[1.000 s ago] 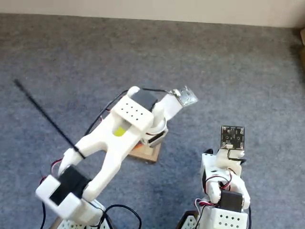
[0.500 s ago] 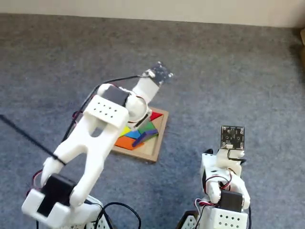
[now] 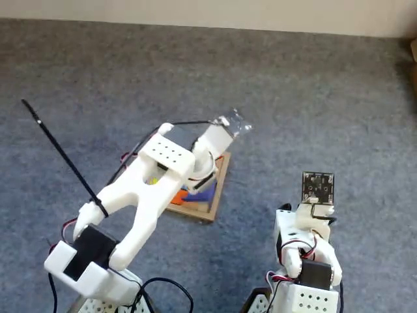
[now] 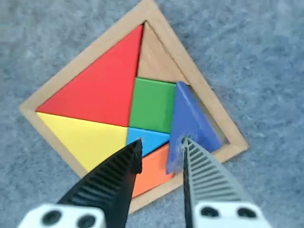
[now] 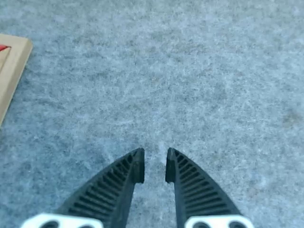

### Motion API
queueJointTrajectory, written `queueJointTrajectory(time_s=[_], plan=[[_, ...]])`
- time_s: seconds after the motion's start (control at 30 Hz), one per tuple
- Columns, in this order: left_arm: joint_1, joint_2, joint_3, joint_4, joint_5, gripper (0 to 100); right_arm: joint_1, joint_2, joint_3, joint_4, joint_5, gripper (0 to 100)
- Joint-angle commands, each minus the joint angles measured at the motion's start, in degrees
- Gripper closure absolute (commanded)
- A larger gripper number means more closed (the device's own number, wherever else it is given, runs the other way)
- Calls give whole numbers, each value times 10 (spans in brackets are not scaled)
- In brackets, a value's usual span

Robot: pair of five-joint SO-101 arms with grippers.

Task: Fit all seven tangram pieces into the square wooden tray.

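The wooden tray (image 4: 194, 78) lies on the grey carpeted worktop (image 5: 190, 71). A red triangle (image 4: 99, 85), yellow triangle (image 4: 90, 137), green square (image 4: 152, 104), pale blue piece (image 4: 147, 137) and orange piece (image 4: 152, 171) sit flat inside it. A dark blue triangle (image 4: 190, 118) lies tilted within the rim, beside a bare slot. The left pincer (image 4: 160, 145) hangs released above, one finger just beside that triangle's tip. The right pincer (image 5: 153, 166) is well apart from the tray, barely parted and gripping nothing.

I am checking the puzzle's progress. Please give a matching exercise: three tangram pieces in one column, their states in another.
1 red triangle
2 green square
3 dark blue triangle

a tilted, not seated flat
b seated, edge against the yellow triangle
c seated, edge against the light blue triangle

Pairs: 1-b, 2-c, 3-a
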Motion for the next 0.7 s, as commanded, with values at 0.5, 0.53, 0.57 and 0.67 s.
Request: queueJointTrajectory(time_s=[0.5,0.53,0.57,0.67], plan=[[-22,0,-6,-45,4,853,7,-5,68,2,1,907],[-22,1,-4,-47,3,853,7,-5,68,2,1,907],[-22,1,-3,-48,3,853,7,-5,68,2,1,907],[-11,1,7,-49,3,853,7,-5,68,2,1,907]])
